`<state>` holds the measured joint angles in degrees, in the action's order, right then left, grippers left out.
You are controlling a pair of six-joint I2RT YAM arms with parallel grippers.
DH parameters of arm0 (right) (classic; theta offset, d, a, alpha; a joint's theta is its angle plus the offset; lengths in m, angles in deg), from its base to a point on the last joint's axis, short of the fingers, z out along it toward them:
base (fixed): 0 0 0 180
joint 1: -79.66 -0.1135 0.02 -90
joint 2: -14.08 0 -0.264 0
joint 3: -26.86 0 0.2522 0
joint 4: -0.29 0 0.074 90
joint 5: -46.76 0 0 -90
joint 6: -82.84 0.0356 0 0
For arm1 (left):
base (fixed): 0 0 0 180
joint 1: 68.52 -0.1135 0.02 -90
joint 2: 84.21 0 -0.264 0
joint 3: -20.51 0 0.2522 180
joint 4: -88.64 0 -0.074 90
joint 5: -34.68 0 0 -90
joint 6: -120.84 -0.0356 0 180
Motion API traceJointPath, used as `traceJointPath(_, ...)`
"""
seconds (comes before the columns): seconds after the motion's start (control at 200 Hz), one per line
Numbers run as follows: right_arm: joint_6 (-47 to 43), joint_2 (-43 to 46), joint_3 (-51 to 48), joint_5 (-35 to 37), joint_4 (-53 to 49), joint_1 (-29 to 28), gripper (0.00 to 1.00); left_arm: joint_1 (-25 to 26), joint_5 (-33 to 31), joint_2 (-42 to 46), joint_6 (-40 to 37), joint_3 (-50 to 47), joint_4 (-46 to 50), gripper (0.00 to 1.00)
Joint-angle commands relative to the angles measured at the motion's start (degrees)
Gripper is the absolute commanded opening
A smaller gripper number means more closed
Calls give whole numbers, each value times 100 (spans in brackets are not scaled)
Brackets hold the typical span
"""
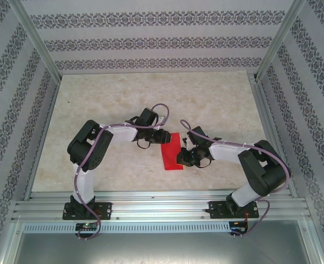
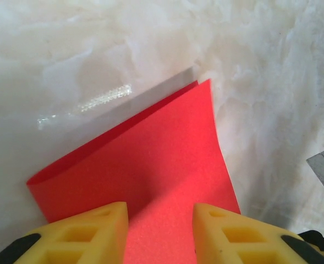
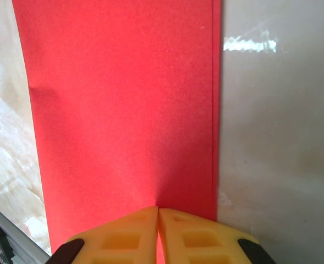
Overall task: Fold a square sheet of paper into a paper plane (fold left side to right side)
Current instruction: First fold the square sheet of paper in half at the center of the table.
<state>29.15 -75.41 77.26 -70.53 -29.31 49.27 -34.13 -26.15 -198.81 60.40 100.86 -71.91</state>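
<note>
The red sheet of paper (image 1: 171,153) lies on the marble table, doubled over into a tall rectangle, its two layers meeting along one long edge (image 3: 217,110). My left gripper (image 1: 157,137) hovers at its far left corner, open, the yellow fingers (image 2: 95,231) spread over the red surface (image 2: 150,148) with nothing between them. My right gripper (image 1: 182,157) is at the sheet's right edge, shut, its fingertips (image 3: 159,212) together and resting on the paper (image 3: 123,110) close to the layered edge. The paper plane is out of view.
A streak of light glints off the table just beyond the sheet. Aluminium rails (image 1: 162,201) run along the near edge and patterned walls close off the other sides. Bare marble table (image 1: 150,99) stretches behind both arms.
</note>
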Motion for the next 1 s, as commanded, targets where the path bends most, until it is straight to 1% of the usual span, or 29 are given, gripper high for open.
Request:
traceJointPath(0.0,-105,-276,-237,919,-749,-26,12,-197,-515,-199,-384,109,201,38)
traceJointPath(0.185,-131,-288,-252,928,-780,-28,12,-419,-544,-385,-527,343,114,38)
traceJointPath(0.36,-103,-262,-298,928,-732,-26,12,-757,-606,-535,-622,646,101,39)
traceJointPath(0.46,-114,-265,-289,927,-733,-28,12,-934,-513,-641,-670,860,148,39)
traceJointPath(0.535,-114,-245,-281,935,-730,-28,11,-971,-412,-559,-703,914,177,39)
traceJointPath(0.619,-109,-220,-263,961,-713,-28,12,-965,-360,-283,-723,766,137,41)
traceJointPath(0.739,-64,-192,-232,876,-579,-10,12,-971,-260,260,-691,320,77,42)
traceJointPath(0.869,-69,-249,-176,838,-542,-8,12,-912,299,799,-373,-334,-346,43)
traceJointPath(0.999,-72,-288,-175,845,-504,-10,12,-586,687,1078,-259,-683,-532,43)
